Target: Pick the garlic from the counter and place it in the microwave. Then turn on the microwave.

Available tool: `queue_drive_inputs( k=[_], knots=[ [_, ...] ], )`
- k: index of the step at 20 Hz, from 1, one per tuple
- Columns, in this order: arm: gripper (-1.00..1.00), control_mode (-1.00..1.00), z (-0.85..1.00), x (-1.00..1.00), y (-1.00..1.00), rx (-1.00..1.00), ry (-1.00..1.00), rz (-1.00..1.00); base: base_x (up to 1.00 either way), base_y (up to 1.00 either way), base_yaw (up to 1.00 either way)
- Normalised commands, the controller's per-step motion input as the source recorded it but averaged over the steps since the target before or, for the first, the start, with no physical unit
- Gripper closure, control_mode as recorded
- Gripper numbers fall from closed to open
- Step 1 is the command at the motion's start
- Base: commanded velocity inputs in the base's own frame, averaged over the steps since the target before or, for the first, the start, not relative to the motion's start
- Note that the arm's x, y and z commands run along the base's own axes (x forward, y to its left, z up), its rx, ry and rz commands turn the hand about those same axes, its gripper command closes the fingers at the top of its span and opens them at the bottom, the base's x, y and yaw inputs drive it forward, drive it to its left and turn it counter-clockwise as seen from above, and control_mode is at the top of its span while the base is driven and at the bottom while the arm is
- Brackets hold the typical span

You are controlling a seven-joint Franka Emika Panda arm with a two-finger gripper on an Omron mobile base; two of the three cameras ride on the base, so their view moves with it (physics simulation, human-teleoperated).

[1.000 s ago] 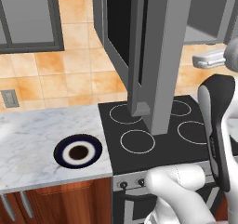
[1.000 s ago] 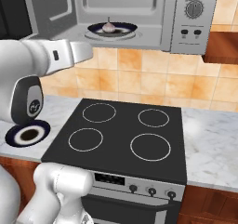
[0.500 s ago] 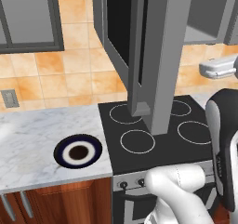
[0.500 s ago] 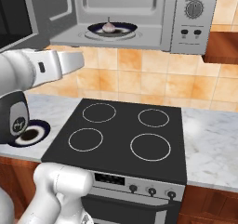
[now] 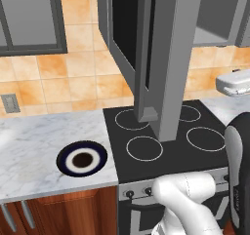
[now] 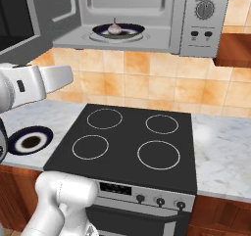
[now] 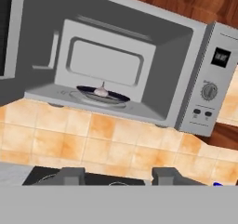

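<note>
The garlic (image 6: pixel 114 28) (image 7: pixel 101 92) rests on a dark plate (image 6: pixel 132 32) inside the open microwave (image 6: pixel 201 19) (image 7: pixel 204 79), above the stovetop. The microwave's door (image 5: pixel 166 58) (image 6: pixel 14 14) swings wide toward the left. My gripper (image 7: pixel 120 177) hangs back from the oven's mouth, below and in front of it. Its fingertips (image 7: pixel 72 175) stand apart with nothing between them. The marble counter (image 5: pixel 34 146) (image 6: pixel 220 147) runs on both sides of the stove.
A black four-ring stovetop (image 5: pixel 161 136) (image 6: pixel 127 142) lies under the microwave. A dark-blue plate with a white ring (image 5: pixel 82 159) (image 6: pixel 30 141) sits on the counter left of it. The microwave's dial and buttons (image 6: pixel 204 9) (image 7: pixel 208 92) are on its right panel.
My arm has sunk lower and drawn back from the microwave's opening. The garlic and the door have stayed where they were.
</note>
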Motion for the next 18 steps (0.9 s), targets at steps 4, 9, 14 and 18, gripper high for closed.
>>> queue_drive_inputs(
  k=[4, 9, 14, 18],
  knots=[
    [1.00, -1.00, 0.00, -0.40, 0.06, 0.00, 0.00, 0.00, 0.00, 0.00, 0.00],
    [1.00, -1.00, 0.00, -0.39, 0.07, 0.00, -0.01, 0.02, 0.00, 0.00, 0.00],
    [1.00, -1.00, 0.00, -0.36, 0.12, 0.00, -0.06, 0.00, 0.00, 0.00, 0.00],
    [1.00, -1.00, 0.00, -0.34, 0.10, 0.00, -0.04, 0.00, 0.00, 0.00, 0.00]
  ],
)
